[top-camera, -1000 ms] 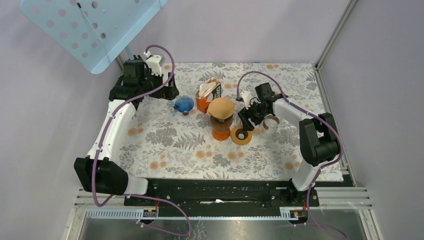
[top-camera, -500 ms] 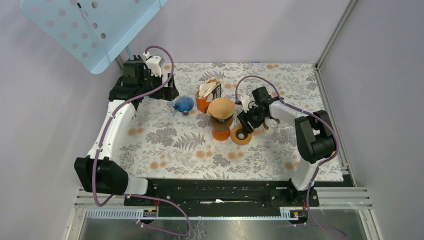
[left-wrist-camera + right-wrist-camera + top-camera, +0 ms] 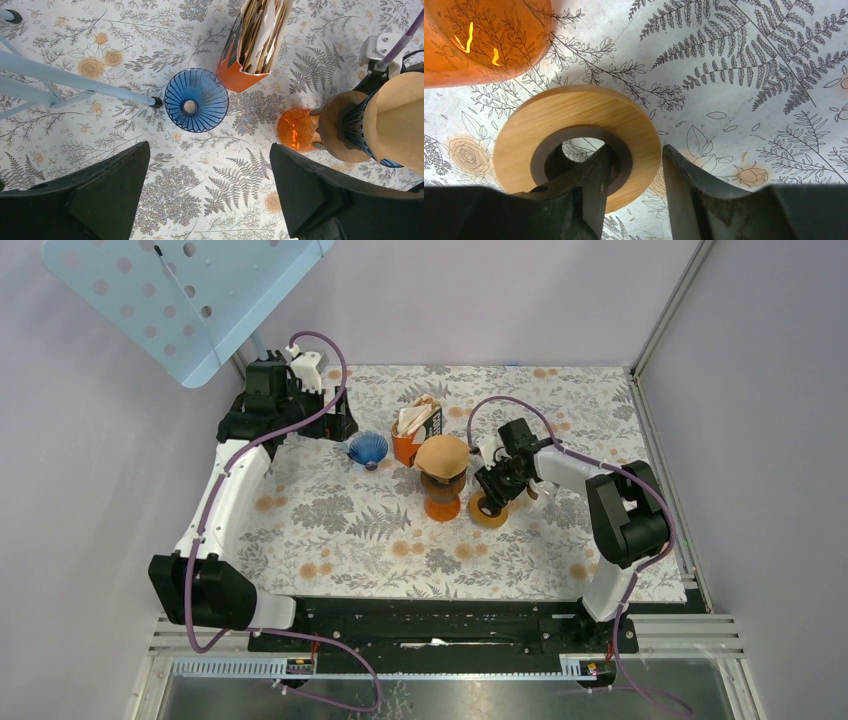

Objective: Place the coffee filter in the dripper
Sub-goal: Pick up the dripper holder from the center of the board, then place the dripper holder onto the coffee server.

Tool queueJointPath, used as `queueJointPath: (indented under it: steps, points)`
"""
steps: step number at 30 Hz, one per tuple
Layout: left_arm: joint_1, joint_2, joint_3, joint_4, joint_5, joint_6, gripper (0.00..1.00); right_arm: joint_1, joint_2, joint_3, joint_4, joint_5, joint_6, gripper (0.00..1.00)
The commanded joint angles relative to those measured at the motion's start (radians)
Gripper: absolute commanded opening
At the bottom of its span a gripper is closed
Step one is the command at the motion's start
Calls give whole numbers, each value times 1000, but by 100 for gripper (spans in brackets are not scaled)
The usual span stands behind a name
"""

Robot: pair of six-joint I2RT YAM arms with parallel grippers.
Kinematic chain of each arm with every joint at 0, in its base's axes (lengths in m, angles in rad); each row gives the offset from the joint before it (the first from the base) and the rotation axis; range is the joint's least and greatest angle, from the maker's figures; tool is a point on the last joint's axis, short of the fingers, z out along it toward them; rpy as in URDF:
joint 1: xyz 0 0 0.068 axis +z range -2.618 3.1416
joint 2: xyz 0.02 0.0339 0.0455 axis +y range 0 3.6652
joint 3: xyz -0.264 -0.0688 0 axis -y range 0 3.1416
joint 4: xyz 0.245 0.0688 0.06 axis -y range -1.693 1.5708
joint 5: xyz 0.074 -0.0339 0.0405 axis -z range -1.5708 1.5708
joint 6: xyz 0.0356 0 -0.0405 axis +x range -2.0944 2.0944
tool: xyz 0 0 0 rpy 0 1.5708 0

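The right gripper (image 3: pixel 636 152) is down at the worktop (image 3: pixel 340 540) with its jaws narrowed around one side of a wooden ring (image 3: pixel 574 107). One finger stands inside the ring's hole and the other just outside its rim. Whether they truly pinch the band or only flank it cannot be told. In the right wrist view an orange glass vessel (image 3: pixel 479 40) stands at 10 o'clock of the ring, near it but apart. In the top view the vessel carries a tan cone (image 3: pixel 442 453) on top.

The left gripper (image 3: pixel 209 150) hangs above the worktop at the far left with its jaws spread wide, holding nothing. In its wrist view the blue ribbed dripper (image 3: pixel 196 100) stands at 12 o'clock, mouth up on the patterned cloth. The foot of a pale blue stand leg (image 3: pixel 75 80) ends just beside its rim at 9 o'clock. The paper coffee filters (image 3: pixel 260 30) stand packed upright in an orange box (image 3: pixel 235 75) at 2 o'clock of the dripper, close beside it.
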Motion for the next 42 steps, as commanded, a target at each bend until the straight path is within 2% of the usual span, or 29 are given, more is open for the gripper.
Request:
queueJointPath:
  steps: [1, 8, 15, 22, 31, 36, 42]
  points:
    - [9, -7, 6, 45, 28, -3, 99, 6, -26, 25, -4, 47, 5, 47]
    - [14, -16, 3, 45, 28, 3, 99, 5, -46, 82, -38, 57, 6, 32]
    - [15, -15, 7, 45, 32, 6, 99, 3, -70, 116, -57, 77, 11, 24]
    - [17, -17, 22, 45, 34, 9, 99, -30, -101, 245, -134, 99, 4, 23]
    - [17, -15, 27, 45, 52, 19, 99, -54, -182, 431, -326, 134, -36, 24]
    - [17, 1, 32, 24, 57, 45, 99, -95, -225, 478, -433, 205, -72, 26]
    - [17, 14, 30, 16, 67, 48, 99, -149, -267, 461, -527, 254, -116, 26]
